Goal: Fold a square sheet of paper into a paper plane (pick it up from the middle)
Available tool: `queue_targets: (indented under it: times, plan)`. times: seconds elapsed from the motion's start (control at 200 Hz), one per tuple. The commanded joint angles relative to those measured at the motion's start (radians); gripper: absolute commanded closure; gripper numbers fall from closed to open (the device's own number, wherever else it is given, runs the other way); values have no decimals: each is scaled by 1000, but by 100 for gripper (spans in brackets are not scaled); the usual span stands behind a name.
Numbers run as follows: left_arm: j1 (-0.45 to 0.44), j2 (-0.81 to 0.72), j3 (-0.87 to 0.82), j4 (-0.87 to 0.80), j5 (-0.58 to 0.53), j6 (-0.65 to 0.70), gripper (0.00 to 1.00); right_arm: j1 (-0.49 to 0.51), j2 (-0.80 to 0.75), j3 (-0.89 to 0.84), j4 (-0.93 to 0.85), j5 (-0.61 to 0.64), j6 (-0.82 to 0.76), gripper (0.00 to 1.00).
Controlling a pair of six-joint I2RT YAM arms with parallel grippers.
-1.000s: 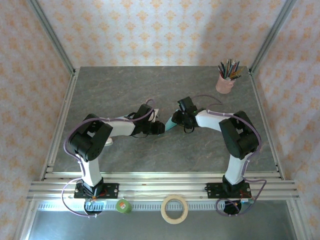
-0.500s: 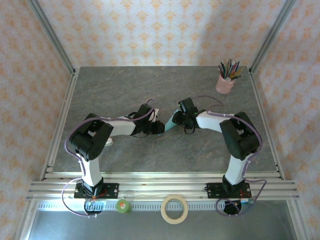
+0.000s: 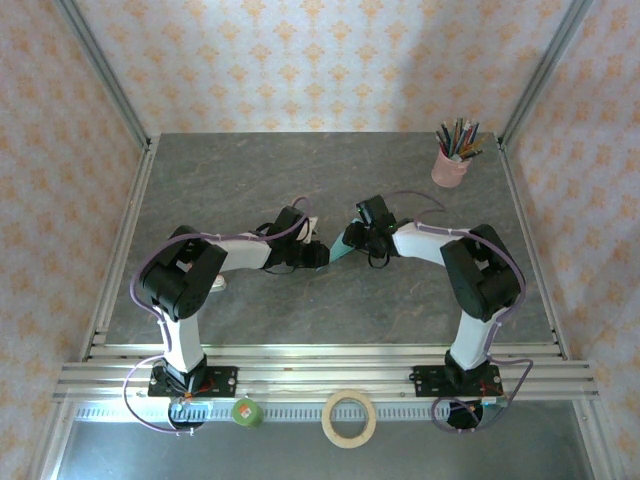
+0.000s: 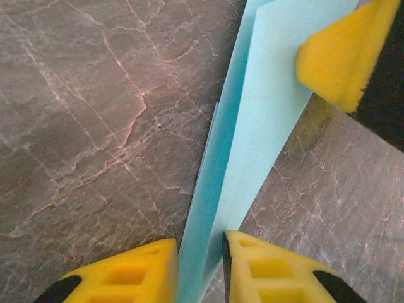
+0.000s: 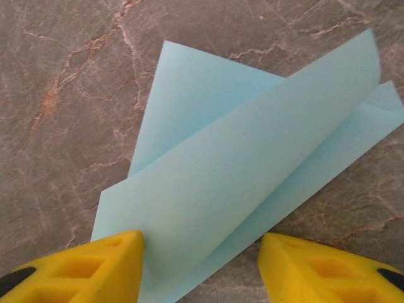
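The square sheet of paper (image 3: 339, 248), light turquoise, lies folded into a slim pointed shape at the table's middle, between both arms. In the left wrist view the folded paper (image 4: 265, 126) runs as a narrow strip down into my left gripper (image 4: 201, 252), whose yellow fingers (image 4: 126, 274) stand part open around it. My right gripper (image 5: 201, 243) stands open astride the paper (image 5: 252, 145). One flap is lifted and curls against its left finger (image 5: 107, 265); the other finger is clear of the paper. From above, the left gripper (image 3: 322, 255) and right gripper (image 3: 350, 241) nearly meet.
A pink cup of pencils (image 3: 450, 165) stands at the back right of the grey marble table (image 3: 250, 170). A tape roll (image 3: 349, 418) and a green object (image 3: 246, 411) sit on the front rail. Metal posts frame the patterned walls.
Both arms hold nearly the same pose. The paper between them has hardly shifted.
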Motion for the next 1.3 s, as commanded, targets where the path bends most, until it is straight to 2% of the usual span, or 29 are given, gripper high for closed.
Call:
queue_targets:
  times: [0.0, 0.17, 0.34, 0.521, 0.861, 1.296]
  plan:
    - [-12, 92, -10, -55, -37, 32, 74, -5, -35, -40, -43, 70, 1, 45]
    - [-12, 97, -8, -58, -33, 38, 74, -5, -179, -86, -10, 31, 5, 43]
    - [-12, 99, -7, -62, -34, 41, 74, 1, -232, -133, 111, -136, 26, 53]
    - [-12, 100, -9, -61, -34, 42, 74, 6, -182, -133, 223, -234, 60, 65]
    - [-12, 104, -6, -68, -30, 42, 73, 9, -65, -78, 262, -248, 57, 72]
    - [-12, 109, -4, -80, -23, 48, 74, 9, -12, -59, 225, -204, 38, 72]
